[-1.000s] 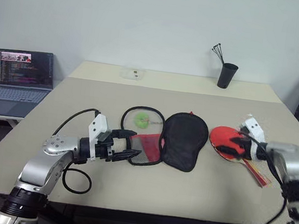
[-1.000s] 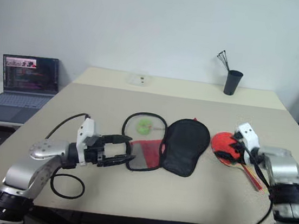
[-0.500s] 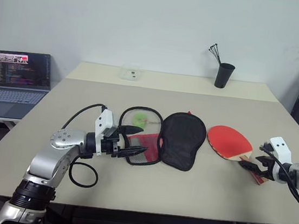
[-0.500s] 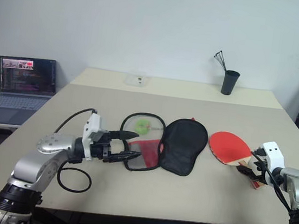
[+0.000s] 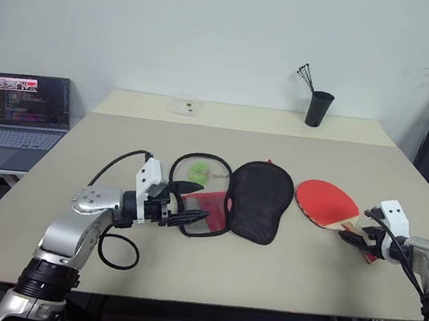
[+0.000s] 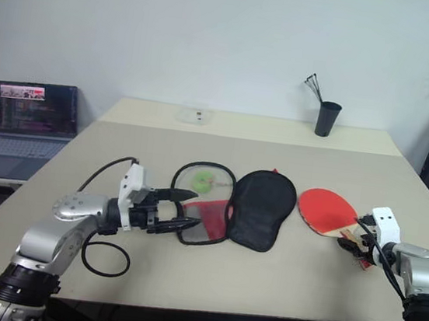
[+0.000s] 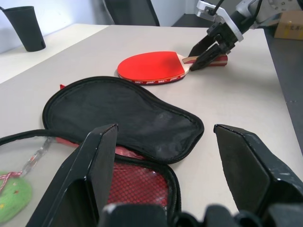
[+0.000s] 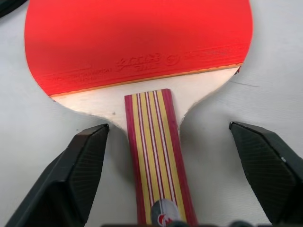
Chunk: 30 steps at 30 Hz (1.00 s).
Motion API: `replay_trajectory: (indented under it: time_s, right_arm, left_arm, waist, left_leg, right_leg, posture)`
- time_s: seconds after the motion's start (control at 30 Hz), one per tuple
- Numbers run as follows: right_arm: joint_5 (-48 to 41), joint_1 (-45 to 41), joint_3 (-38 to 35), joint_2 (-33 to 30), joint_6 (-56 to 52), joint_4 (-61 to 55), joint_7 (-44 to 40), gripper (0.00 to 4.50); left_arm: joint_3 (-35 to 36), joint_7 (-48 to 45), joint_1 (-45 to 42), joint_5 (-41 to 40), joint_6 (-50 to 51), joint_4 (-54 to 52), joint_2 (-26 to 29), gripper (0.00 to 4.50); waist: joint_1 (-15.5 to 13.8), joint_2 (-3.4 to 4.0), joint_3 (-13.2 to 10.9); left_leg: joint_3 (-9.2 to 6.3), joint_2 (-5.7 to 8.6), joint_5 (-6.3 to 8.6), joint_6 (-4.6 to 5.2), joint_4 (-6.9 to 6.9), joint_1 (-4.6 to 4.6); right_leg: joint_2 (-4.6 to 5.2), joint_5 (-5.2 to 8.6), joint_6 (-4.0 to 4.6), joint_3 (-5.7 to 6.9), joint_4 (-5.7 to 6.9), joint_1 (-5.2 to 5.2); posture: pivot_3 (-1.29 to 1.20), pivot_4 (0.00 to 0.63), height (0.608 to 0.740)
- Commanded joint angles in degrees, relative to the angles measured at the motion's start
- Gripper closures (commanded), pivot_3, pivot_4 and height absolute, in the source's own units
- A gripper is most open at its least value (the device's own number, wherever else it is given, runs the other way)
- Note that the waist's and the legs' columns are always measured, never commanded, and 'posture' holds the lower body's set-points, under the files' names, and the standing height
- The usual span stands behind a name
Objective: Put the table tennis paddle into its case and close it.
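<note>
Right gripper (image 8: 165, 189) is wide, fingers either side of the table tennis paddle (image 5: 327, 203) handle, not clamping; paddle lies flat on the desk (image 5: 185, 274). Left gripper (image 5: 193, 205) is wide, empty, at the unzipped case (image 5: 233, 196).

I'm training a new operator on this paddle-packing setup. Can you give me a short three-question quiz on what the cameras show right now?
1. True or false: the paddle is already inside the case.
2. Which part of the paddle lies between the right gripper's open fingers? A) the red face B) the striped handle C) nothing
3. What yellow-green thing lies in the opened case near the left gripper?

Key
1. False: it lies flat on the table, apart from the open case.
2. B: a finger stands on either side of the handle, not yet closed on it.
3. A lollipop-like thing on a clear stick.
</note>
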<state>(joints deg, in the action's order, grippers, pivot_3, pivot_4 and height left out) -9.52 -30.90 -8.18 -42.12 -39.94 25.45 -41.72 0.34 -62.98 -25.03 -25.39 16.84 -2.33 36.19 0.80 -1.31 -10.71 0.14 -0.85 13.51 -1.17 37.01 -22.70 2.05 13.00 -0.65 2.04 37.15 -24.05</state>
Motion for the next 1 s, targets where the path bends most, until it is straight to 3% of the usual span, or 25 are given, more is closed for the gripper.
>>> replay_trajectory:
  time_s: [0.03,0.27,0.47,0.57,0.7,0.8,0.9,1.0]
  right_arm:
    - [0.8,-0.4,1.1,1.1,0.9,0.8,1.6,1.23]
    - [0.3,-1.1,-2.4,0.9,0.2,0.3,6.4,3.37]
    - [-2.7,-2.3,-6.8,-0.7,-6.3,-9.0,9.5,3.44]
    - [-5.7,-2.8,-8.5,2.1,-13.9,-19.2,12.3,3.44]
    - [-10.2,-2.1,-8.0,15.0,-28.0,-39.0,20.8,3.44]
    - [-10.7,-2.7,-8.4,27.4,-35.9,-47.6,28.2,3.44]
    - [-9.7,-4.0,-8.7,36.8,-40.5,-51.2,33.8,3.44]
    - [-8.4,-4.5,-8.0,41.2,-40.4,-50.5,37.2,3.44]
  left_arm:
    - [1.6,0.4,0.3,-0.1,-1.0,-1.5,0.7,0.96]
    - [2.5,1.3,2.1,-0.3,-1.0,-2.5,1.1,0.96]
    - [3.7,1.7,3.7,-0.5,-1.0,-3.1,1.8,0.96]
    - [3.9,1.6,4.0,-0.5,-1.1,-3.1,1.9,0.96]
    - [4.5,0.9,3.9,-1.0,-1.2,-2.8,2.5,0.96]
    - [4.8,0.8,3.4,-0.7,-1.9,-2.0,2.8,0.96]
    - [4.8,0.8,3.0,-0.6,-2.0,-1.6,3.0,0.96]
    - [4.7,1.0,2.8,-0.7,-1.8,-1.8,3.1,0.96]
  waist:
    - [0.2,-0.02,0.0]
    - [0.5,-0.14,0.1]
    - [0.1,-0.09,0.1]
    - [-0.2,-0.08,0.1]
    - [0.9,-0.08,0.1]
    - [0.9,-0.07,0.1]
    - [0.5,-0.05,0.0]
    - [-0.1,-0.05,0.0]
  left_leg:
    - [0.0,0.0,0.0,0.0,0.0,0.0]
    - [0.01,0.0,0.0,0.0,0.03,0.06]
    - [0.02,0.05,0.0,0.0,0.02,-0.08]
    - [0.02,0.04,0.0,0.0,-0.03,-0.16]
    - [-0.01,-0.17,0.0,0.0,-0.04,-0.11]
    - [-0.04,-0.76,0.0,-0.01,-0.04,-0.07]
    - [-0.1,-0.84,0.0,-0.01,-0.04,-0.13]
    - [-0.07,-0.78,0.0,-0.01,-0.03,-0.18]
  right_leg:
    - [0.0,0.0,0.0,0.0,0.0,0.0]
    - [0.01,-0.05,-0.04,-0.03,-0.01,0.07]
    - [0.08,-0.08,-0.08,-0.05,-0.03,-0.04]
    - [0.07,-0.07,-0.08,-0.04,-0.09,-0.11]
    - [-0.06,-0.07,-0.08,-0.07,-0.05,-0.12]
    - [-0.37,-0.09,-0.04,-0.08,-0.01,-0.13]
    - [-0.49,-0.1,0.0,-0.07,0.0,-0.2]
    - [-0.42,-0.1,0.02,-0.04,-0.06,-0.2]
  posture:
    - [0.0,0.15,0.74]
    - [0.0,0.15,0.74]
    - [0.0,0.15,0.74]
    - [0.0,0.15,0.74]
    - [0.0,0.15,0.74]
    - [0.0,0.15,0.74]
    - [0.0,0.15,0.74]
    - [0.0,0.15,0.74]
